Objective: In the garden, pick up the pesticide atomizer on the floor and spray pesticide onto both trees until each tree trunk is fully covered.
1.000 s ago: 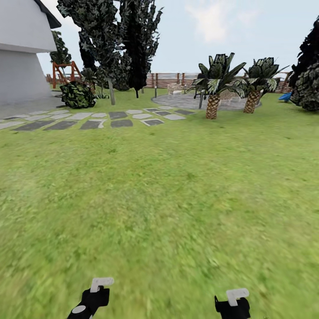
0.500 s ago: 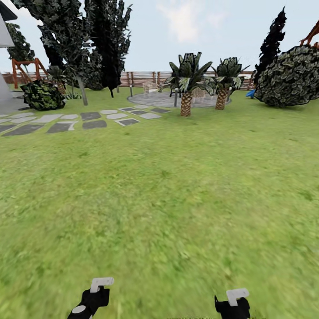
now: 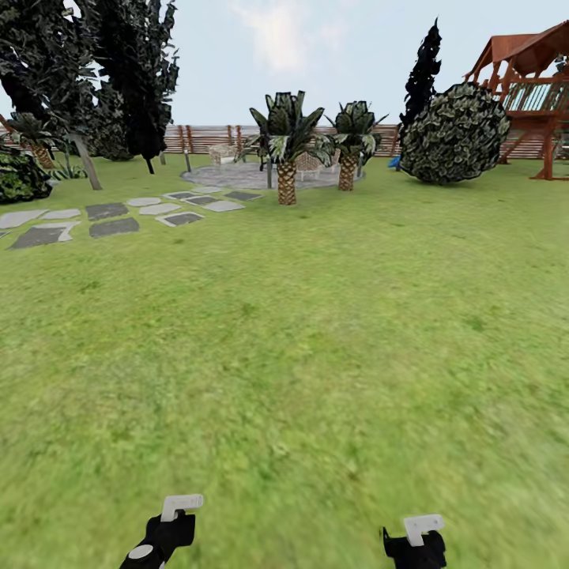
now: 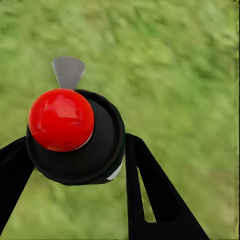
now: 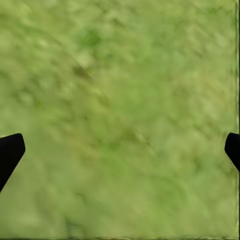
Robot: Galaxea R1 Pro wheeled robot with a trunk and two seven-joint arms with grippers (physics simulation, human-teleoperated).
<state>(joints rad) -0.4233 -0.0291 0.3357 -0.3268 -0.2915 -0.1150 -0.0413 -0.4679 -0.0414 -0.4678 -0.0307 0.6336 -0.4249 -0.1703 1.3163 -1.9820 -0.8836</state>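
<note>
Because the pesticide atomizer (image 4: 80, 145) sits wedged between the two dark fingers of the left tool (image 3: 180, 506), it is already off the floor and hangs over bare lawn (image 3: 316, 332), on the near side of the palm (image 3: 286, 150) and well apart from it. Both fingers press against its round black body, so the left tool is closed around it. From the left wrist, a glossy red button (image 4: 61, 120) shows on top and a grey nozzle (image 4: 68, 71) points away beyond it.

I judge it light and rigid, a small hard plastic piece. Its smooth, round body could twist or slip in the grip, so the sides of the black body are the place to hold, leaving button and nozzle free.

The right tool (image 3: 421, 524) carries nothing; its fingers stand wide apart over grass.

Left of the palm lie grey stepping stones (image 3: 114, 227), and beyond them rise tall dark trees (image 3: 126, 71), one with a pale leaning trunk (image 3: 85, 162). A slatted fence (image 3: 205, 138) runs behind the palm. Right of the palm stands a round bush (image 3: 454, 134), then a red-brown play structure (image 3: 529, 87). No white specks show on any bark.
</note>
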